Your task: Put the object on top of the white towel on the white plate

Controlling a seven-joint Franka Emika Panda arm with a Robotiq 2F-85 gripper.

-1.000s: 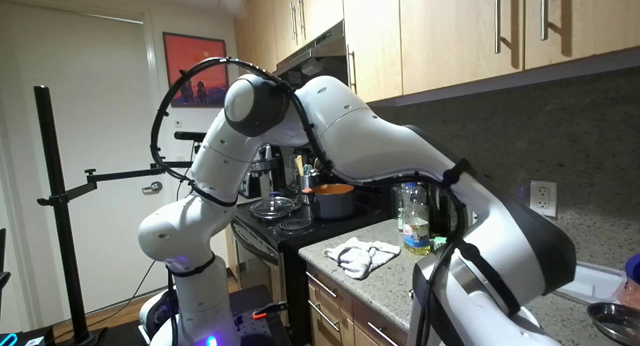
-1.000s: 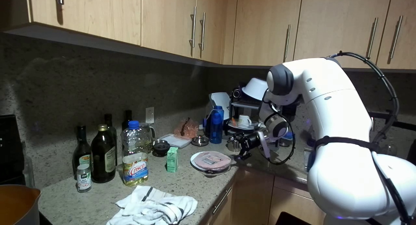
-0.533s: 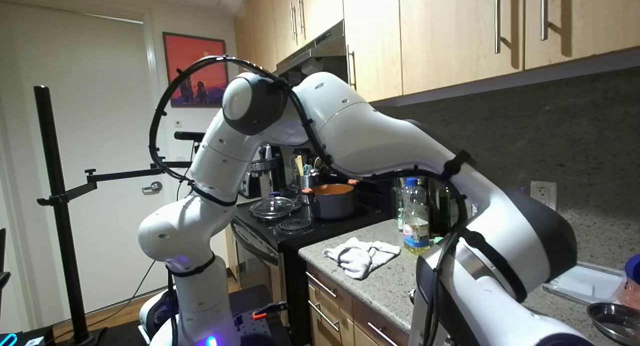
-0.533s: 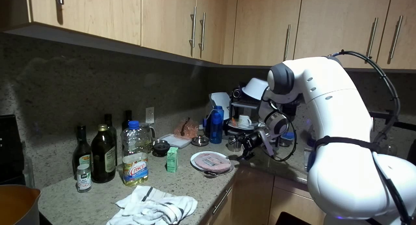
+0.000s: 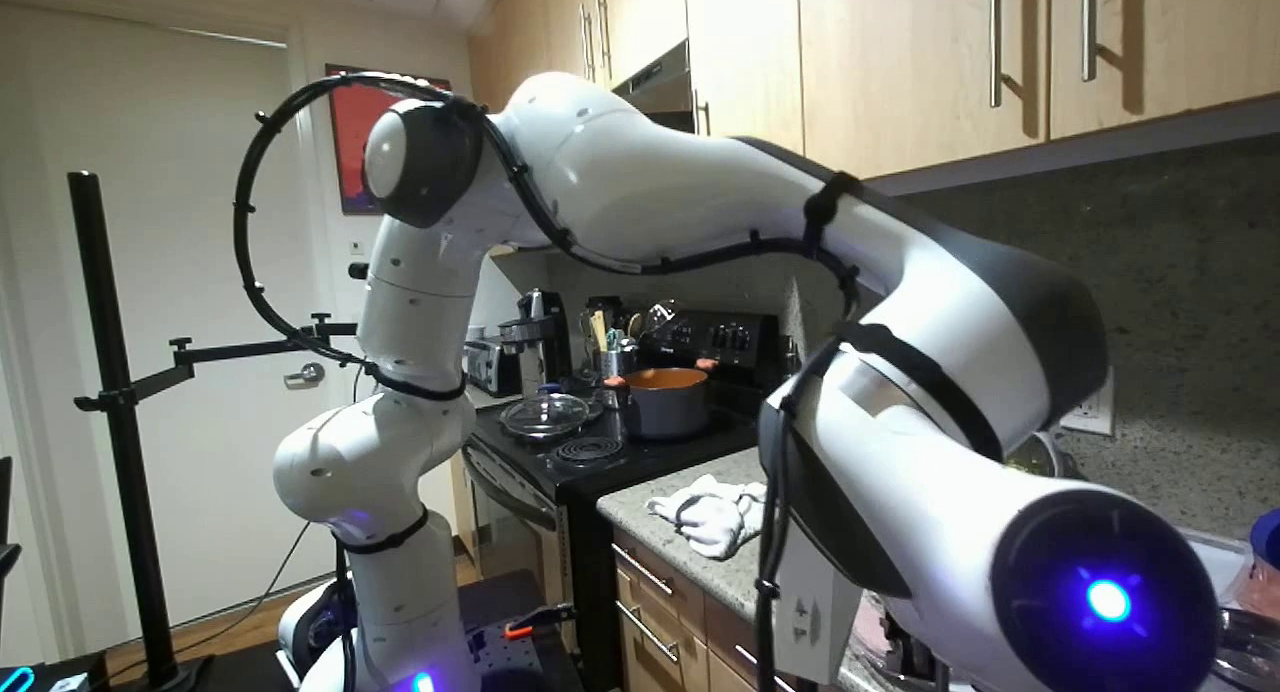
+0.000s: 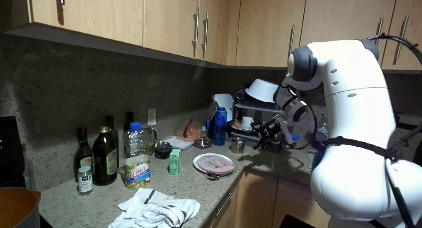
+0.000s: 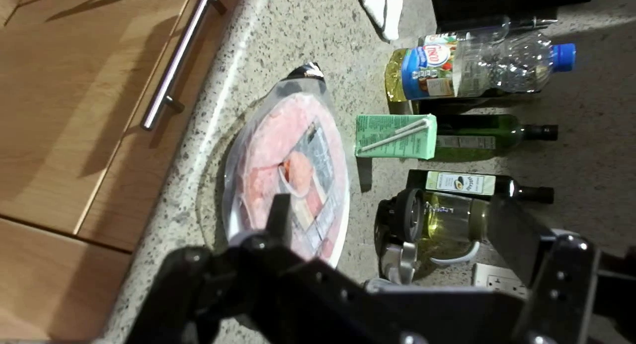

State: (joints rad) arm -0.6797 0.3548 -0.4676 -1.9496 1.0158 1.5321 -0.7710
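A pink flat package (image 6: 216,164) in clear wrapping lies on the white plate (image 6: 196,162), its front edge overhanging the rim. In the wrist view the package (image 7: 268,150) covers most of the plate (image 7: 344,229). The white towel (image 6: 158,208) lies crumpled on the counter and shows no separate object on it; it also shows in an exterior view (image 5: 705,517) and at the wrist view's top edge (image 7: 382,6). My gripper (image 6: 255,135) is raised behind and right of the plate, apart from it. In the wrist view its fingers (image 7: 397,222) are wide apart with nothing between.
A Crisco oil bottle (image 6: 136,155), a green carton (image 6: 174,161) and dark bottles (image 6: 105,155) stand behind the towel. A metal cup (image 6: 238,145), a blue bottle (image 6: 220,126) and a dish rack (image 6: 254,106) are near the gripper. Upper cabinets (image 6: 263,30) hang above.
The arm has risen and drawn back, taking the gripper up and away from the plate's right side. The package has settled slightly flatter on the plate. The towel has not moved.
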